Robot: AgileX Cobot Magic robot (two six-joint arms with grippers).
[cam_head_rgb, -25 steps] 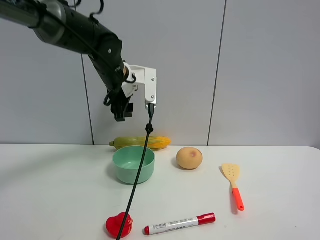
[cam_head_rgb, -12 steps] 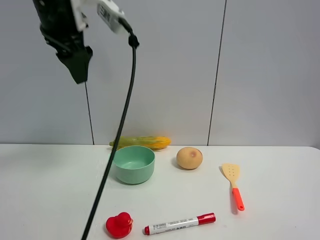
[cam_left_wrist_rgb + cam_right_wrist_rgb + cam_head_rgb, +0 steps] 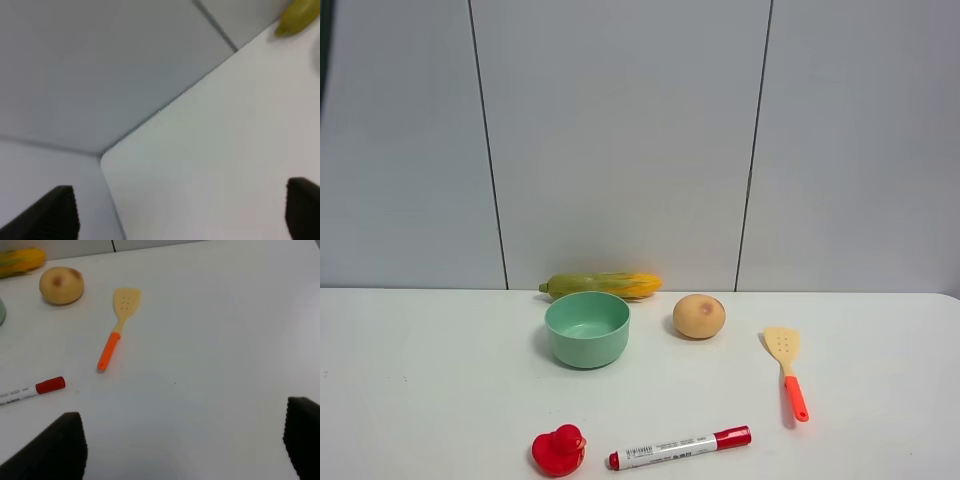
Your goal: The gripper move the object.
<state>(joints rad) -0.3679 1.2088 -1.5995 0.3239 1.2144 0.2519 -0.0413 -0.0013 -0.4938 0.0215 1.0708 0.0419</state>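
Observation:
The corn, with yellow kernels and green husk, lies on the white table along the back wall, just behind the green bowl. It also shows in the left wrist view and in the right wrist view, far from both grippers. My left gripper is open and empty, high over the table's left part. My right gripper is open and empty above the right part of the table. Neither gripper shows in the exterior high view.
A round tan fruit sits right of the bowl. A wooden spatula with an orange handle lies at the right. A red marker and a red duck toy lie at the front. A grey panelled wall stands behind.
The left arm with its white bracket and hanging cable has risen up and to the left, out of the exterior high view. The objects on the table have not moved.

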